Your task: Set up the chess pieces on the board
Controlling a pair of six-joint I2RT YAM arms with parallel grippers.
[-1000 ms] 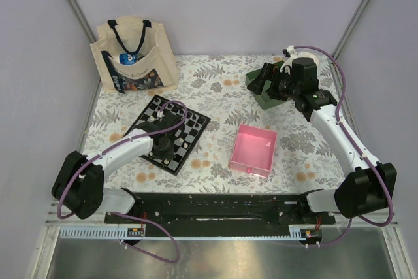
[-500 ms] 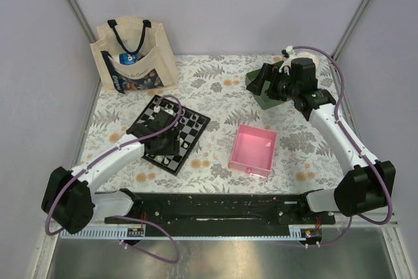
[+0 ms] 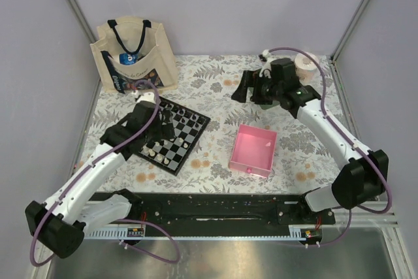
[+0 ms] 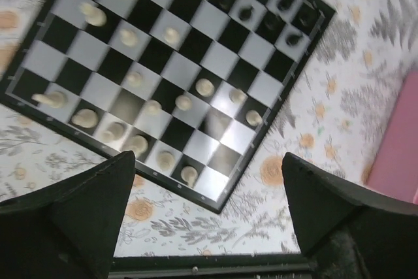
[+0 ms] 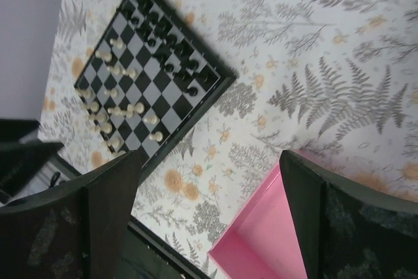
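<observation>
The board (image 3: 175, 134) lies left of centre, turned at an angle, and also shows in the left wrist view (image 4: 215, 50) and the right wrist view (image 5: 171, 106). Cream chess pieces (image 4: 205, 87) stand scattered over its near half. Black chess pieces (image 4: 245, 13) line its far edge. My left gripper (image 3: 163, 120) hangs high above the board's left side, open (image 4: 206, 227), with nothing between its fingers. My right gripper (image 3: 243, 89) is raised over the table beyond the pink tray, open (image 5: 209, 220) and holding nothing.
A pink square tray (image 3: 253, 150) sits right of the board, its corner in the right wrist view (image 5: 287, 233). A cloth tote bag (image 3: 134, 57) stands at the back left. A white roll (image 3: 304, 63) is at the back right. A black rail (image 3: 209, 207) runs along the near edge.
My left gripper has opened and lifted up and back off the board's near side. My right arm has swung left, away from the back right corner.
</observation>
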